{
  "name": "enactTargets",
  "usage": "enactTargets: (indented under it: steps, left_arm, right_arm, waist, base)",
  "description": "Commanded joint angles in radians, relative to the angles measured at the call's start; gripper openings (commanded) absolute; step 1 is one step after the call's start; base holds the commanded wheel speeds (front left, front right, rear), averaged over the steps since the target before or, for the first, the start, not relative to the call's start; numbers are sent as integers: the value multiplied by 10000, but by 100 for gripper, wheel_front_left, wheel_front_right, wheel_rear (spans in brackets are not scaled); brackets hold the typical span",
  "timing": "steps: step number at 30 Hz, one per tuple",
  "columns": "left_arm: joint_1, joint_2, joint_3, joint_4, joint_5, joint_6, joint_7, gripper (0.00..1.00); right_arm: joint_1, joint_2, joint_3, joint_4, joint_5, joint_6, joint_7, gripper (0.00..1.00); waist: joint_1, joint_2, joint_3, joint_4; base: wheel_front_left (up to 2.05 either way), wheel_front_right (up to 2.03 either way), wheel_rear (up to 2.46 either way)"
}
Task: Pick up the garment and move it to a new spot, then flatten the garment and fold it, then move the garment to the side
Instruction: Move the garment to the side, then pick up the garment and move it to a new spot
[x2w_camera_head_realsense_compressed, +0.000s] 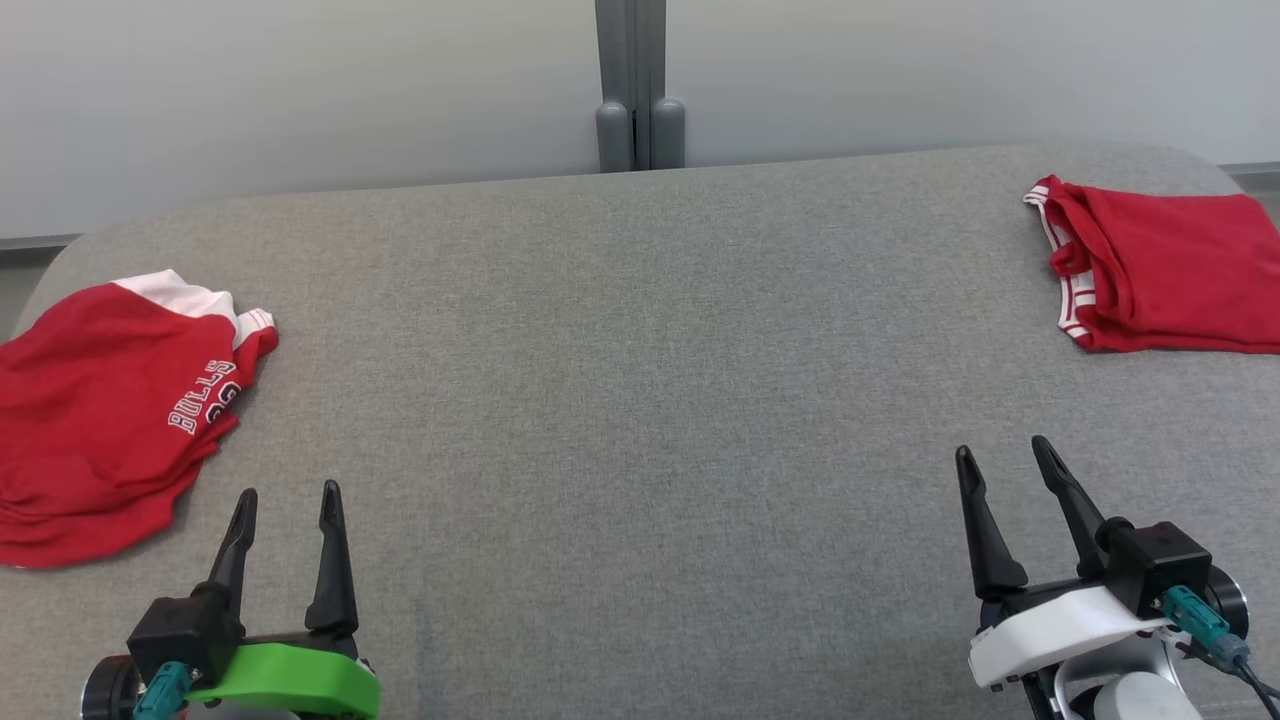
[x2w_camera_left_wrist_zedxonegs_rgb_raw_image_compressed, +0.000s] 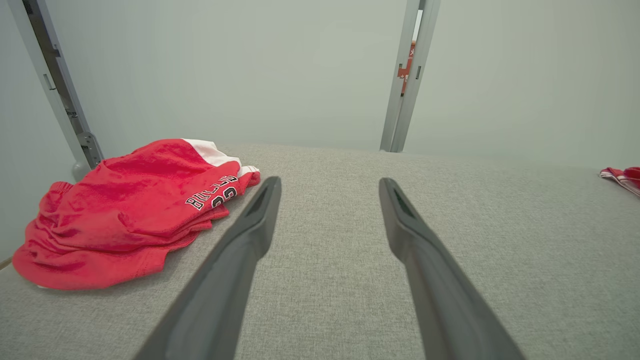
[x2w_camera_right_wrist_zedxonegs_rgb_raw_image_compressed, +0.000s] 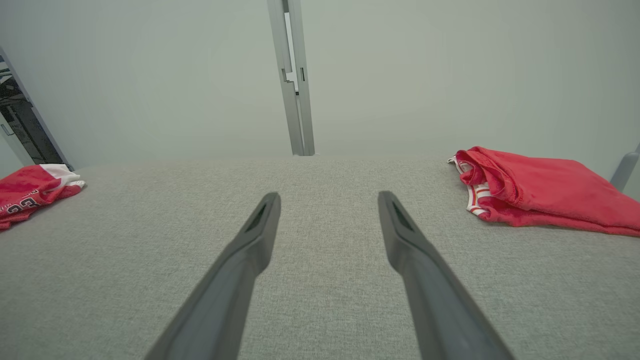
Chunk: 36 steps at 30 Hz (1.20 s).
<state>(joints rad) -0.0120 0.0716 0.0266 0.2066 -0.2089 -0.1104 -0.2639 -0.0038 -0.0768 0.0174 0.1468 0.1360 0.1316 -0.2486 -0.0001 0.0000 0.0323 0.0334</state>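
A crumpled red garment with white trim and "BULLS" lettering lies at the left edge of the grey table; it lies to the left of the fingers in the left wrist view and far left in the right wrist view. My left gripper rests open at the lower left, just right of that garment and apart from it, nothing between its fingers. My right gripper stands open at the lower right, empty, its fingers over bare cloth.
A second red garment, folded, with red-and-white striped trim, lies at the table's far right; its tip shows in the left wrist view. A grey post stands behind the table's far edge against a pale wall.
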Motion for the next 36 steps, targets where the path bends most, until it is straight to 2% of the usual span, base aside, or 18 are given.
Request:
enactTargets:
  steps: [1,36]
  left_arm:
    - [130,37,-6,44,50,-25,-3,100]
    - [236,136,-29,123,-2,-5,-3,100]
  right_arm:
    - [114,14,-59,41,28,-20,-66,100]
    - [365,173,-129,290,58,-20,-113,100]
  waist:
    - [1,0,-53,8]
    - [1,0,-347,89]
  base:
    - [0,0,0]
    - [0,0,0]
